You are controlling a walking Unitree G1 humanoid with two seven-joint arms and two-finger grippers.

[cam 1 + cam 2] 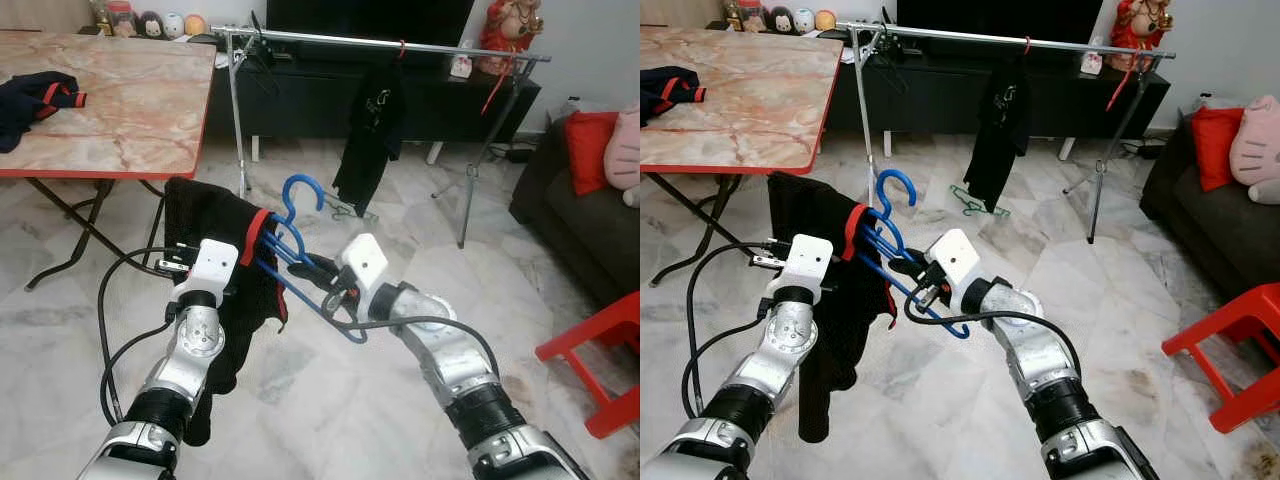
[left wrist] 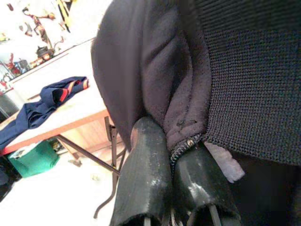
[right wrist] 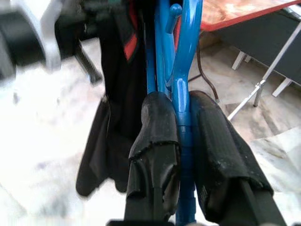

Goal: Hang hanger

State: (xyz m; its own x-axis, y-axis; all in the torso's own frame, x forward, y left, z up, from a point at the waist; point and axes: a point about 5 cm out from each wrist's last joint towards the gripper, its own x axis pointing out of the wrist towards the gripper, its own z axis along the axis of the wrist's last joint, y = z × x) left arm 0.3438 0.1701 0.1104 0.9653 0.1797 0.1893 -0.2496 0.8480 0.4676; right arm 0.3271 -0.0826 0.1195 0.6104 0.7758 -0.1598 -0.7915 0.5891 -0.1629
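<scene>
Out over the marble floor, well short of the clothes rail (image 1: 400, 45), the right tool (image 1: 318, 268) is clamped on the stiff, slick blue plastic hanger (image 1: 292, 240) below its hook, while the left tool (image 2: 174, 155) pinches the limp black garment (image 1: 210, 240) draped on it.

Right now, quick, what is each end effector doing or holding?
Left end effector: closed, pinching the dark garment.
Right end effector: closed on the blue hanger.
</scene>
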